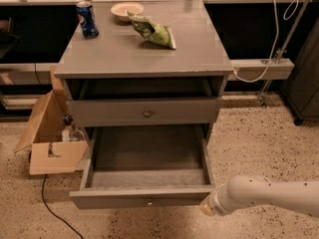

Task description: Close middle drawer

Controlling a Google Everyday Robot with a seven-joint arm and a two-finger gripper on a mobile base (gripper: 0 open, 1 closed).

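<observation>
The middle drawer [142, 197] is pulled far out of the grey cabinet. Its low front panel has a small brass knob [148, 201] at the centre, and its inside is empty. Above it, the taller-fronted drawer [144, 112] sits nearly flush, with a dark gap over it. My gripper [206, 208] is at the end of the white arm [264, 193], which comes in from the right. It sits just off the right front corner of the open drawer, at the height of the front panel. The lowest drawer is hidden under the open one.
On the cabinet top [114, 54] stand a blue soda can [87, 19], a small bowl [126, 10] and a green chip bag [153, 31]. An open cardboard box [52, 138] and a black cable [55, 210] lie on the floor to the left. A white cable [271, 39] hangs at the right.
</observation>
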